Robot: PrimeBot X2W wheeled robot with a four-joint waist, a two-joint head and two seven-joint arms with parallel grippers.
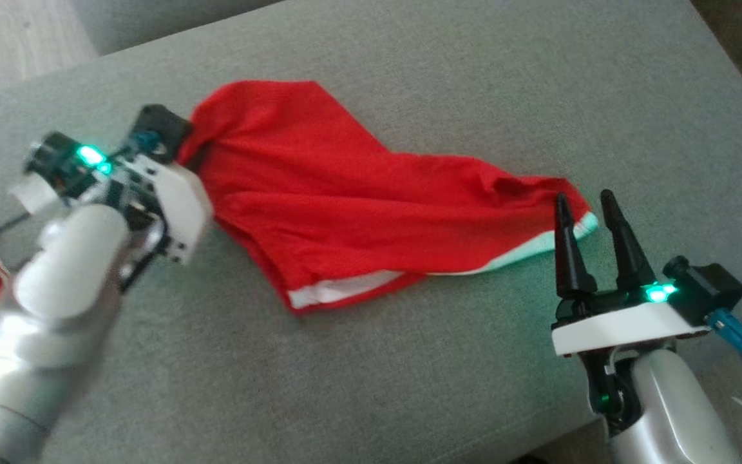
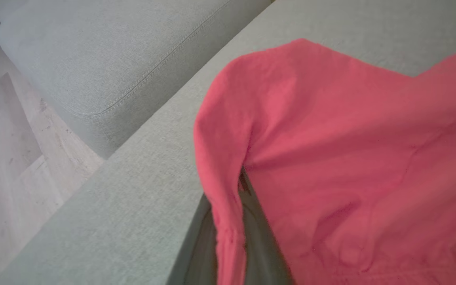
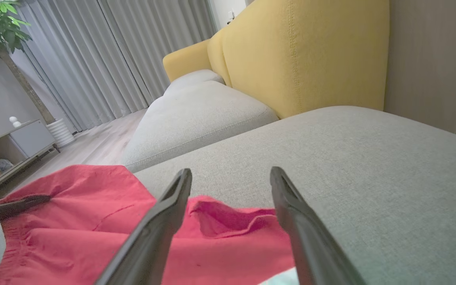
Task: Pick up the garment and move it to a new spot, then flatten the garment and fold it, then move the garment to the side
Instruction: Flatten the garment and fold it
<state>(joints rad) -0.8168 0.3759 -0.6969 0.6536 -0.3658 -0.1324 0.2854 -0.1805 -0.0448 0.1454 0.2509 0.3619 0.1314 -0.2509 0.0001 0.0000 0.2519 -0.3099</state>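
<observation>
Left hand (image 1: pixel 183 152) clenched on red garment (image 1: pixel 345 200); right hand (image 1: pixel 583 206) released.
Garment lies spread across grey sofa cushion (image 1: pixel 409 380), white trim (image 1: pixel 339 290) along its near edge. Left hand pinches the bunched left corner; right hand's fingers (image 3: pixel 160 221) stand apart at the right end, either side of a raised fold.

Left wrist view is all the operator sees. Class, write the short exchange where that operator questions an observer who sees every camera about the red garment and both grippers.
Operator: Just red cloth up close here. Has my gripper caught it?
Observer: Yes. In the head view the left gripper is shut on a bunched end of the red garment.
Operator: And the other arm?
Observer: The right gripper is open, poised at the opposite, white-trimmed corner, holding nothing.
</observation>
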